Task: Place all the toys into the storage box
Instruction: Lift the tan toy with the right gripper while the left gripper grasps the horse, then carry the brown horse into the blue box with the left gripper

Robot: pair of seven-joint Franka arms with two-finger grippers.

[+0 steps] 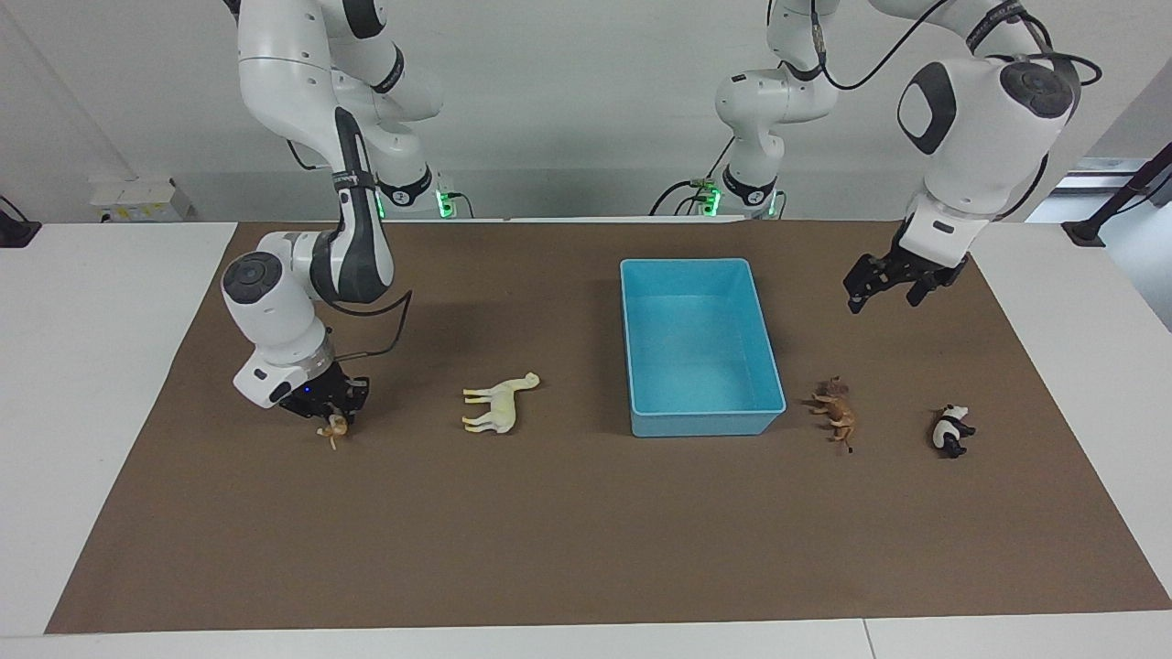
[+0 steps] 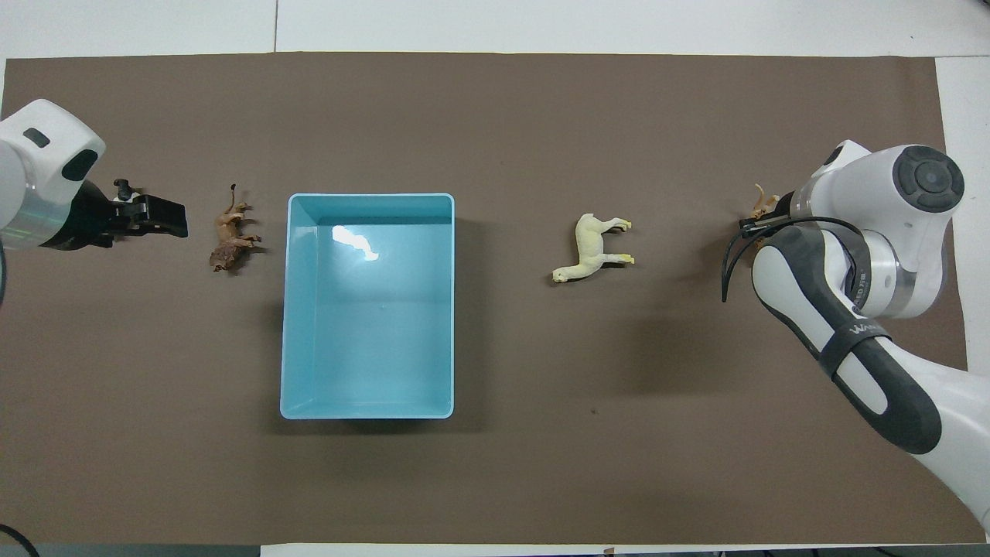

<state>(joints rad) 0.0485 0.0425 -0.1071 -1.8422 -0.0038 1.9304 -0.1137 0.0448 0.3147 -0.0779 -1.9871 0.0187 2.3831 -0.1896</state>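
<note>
The light blue storage box [image 1: 705, 423] [image 2: 367, 411] stands empty in the middle of the brown mat. The cream-white horse [image 1: 499, 405] [image 2: 592, 247] lies beside it toward the right arm's end. My right gripper [image 1: 337, 414] is down at the orange tiger [image 1: 331, 430] [image 2: 762, 203], which pokes out under it. The brown lion [image 1: 835, 412] [image 2: 232, 236] and the panda [image 1: 952, 430] lie toward the left arm's end. My left gripper [image 1: 885, 297] [image 2: 174, 218] is open and empty, raised over the mat near them. The left arm hides most of the panda in the overhead view.
The brown mat [image 1: 586, 531] covers most of the white table. The right arm's wrist and forearm [image 2: 858, 309] hang low over the mat at its end.
</note>
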